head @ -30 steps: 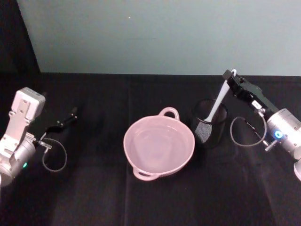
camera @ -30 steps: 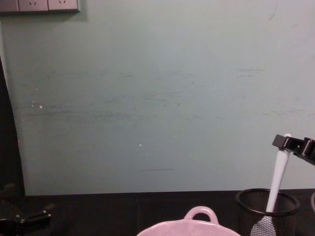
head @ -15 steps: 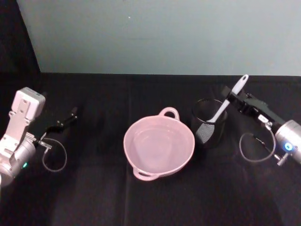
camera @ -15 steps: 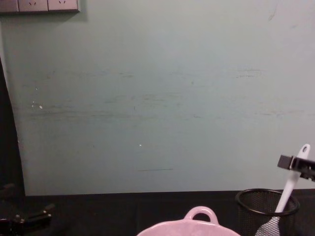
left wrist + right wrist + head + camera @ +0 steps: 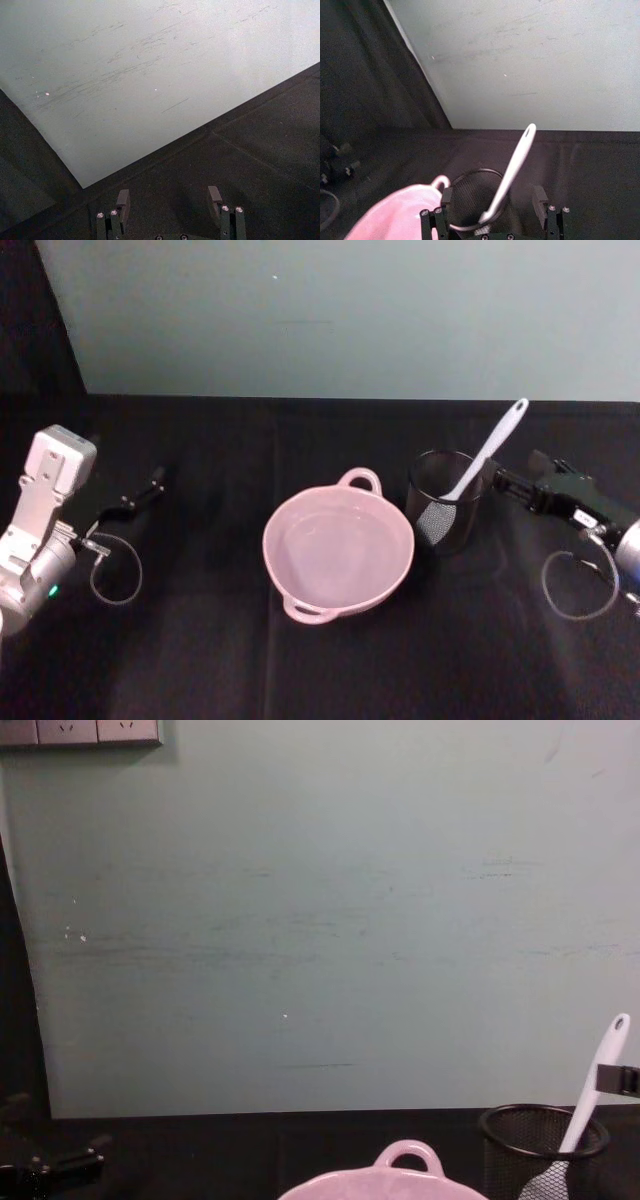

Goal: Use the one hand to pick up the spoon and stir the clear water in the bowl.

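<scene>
The white spoon (image 5: pixel 488 448) stands in a black wire-mesh cup (image 5: pixel 445 505), its long handle leaning up over the rim toward the right. My right gripper (image 5: pixel 497 479) hovers just right of the cup, level with its rim, open and apart from the spoon. In the right wrist view the spoon (image 5: pixel 513 171) rises beyond the gap of the right gripper (image 5: pixel 491 192). The pale pink bowl (image 5: pixel 270 540) with clear water sits at the table's middle, left of the cup. My left gripper (image 5: pixel 140 492) rests open at the far left.
The table is covered in black cloth, with a pale green wall close behind. Cable loops hang by both wrists. In the chest view the bowl's loop handle (image 5: pixel 408 1156) and the mesh cup (image 5: pixel 540 1135) show low down, the spoon (image 5: pixel 598 1075) leaning right.
The right gripper has let go of the spoon's handle and drawn back to the right and lower. The spoon has tilted rightward in the cup. The left arm is still.
</scene>
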### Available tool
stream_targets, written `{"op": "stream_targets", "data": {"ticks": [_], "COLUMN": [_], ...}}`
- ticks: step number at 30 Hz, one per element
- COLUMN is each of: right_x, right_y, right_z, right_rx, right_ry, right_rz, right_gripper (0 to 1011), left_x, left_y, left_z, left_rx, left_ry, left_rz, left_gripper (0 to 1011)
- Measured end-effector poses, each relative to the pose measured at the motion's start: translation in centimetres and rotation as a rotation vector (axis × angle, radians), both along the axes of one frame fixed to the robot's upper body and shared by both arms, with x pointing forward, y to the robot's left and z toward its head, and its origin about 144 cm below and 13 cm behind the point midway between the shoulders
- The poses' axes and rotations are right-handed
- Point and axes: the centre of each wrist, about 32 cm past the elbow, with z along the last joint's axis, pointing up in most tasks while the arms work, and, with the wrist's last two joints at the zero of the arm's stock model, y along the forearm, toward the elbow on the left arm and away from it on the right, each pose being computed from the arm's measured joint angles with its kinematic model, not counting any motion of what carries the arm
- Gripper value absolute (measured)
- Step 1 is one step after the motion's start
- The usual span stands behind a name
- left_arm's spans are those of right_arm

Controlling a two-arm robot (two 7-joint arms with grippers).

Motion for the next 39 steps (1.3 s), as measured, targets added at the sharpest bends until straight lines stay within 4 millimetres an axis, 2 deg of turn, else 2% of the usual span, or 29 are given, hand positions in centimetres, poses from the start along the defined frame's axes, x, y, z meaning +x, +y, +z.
{"op": "stream_targets", "data": {"ticks": [6,13,18,27,34,39], "right_x": [-1.1,-1.3,-0.7,1.6,2.8,2.9], "right_y": [-0.6,-0.9,-0.9,-1.4,-1.7,-1.5], "right_z": [2.2,2.3,0.7,-2.1,-4.4,-5.0], "right_rx": [-0.192,-0.318,-0.404,-0.433,-0.412,-0.424], "right_ry": [-0.027,-0.075,-0.181,-0.259,-0.247,-0.207], "right_rz": [-0.036,-0.092,-0.1,-0.131,-0.113,-0.115], "right_gripper": [1004,1004,1004,1004,1004,1004], "left_x": [0.0,0.0,0.0,0.0,0.0,0.0], "left_y": [0.0,0.0,0.0,0.0,0.0,0.0], "left_z": [0.0,0.0,0.0,0.0,0.0,0.0], "left_rx": [0.0,0.0,0.0,0.0,0.0,0.0], "left_ry": [0.0,0.0,0.0,0.0,0.0,0.0], "left_rz": [0.0,0.0,0.0,0.0,0.0,0.0], "left_gripper": [1011,1011,1011,1011,1011,1011]}}
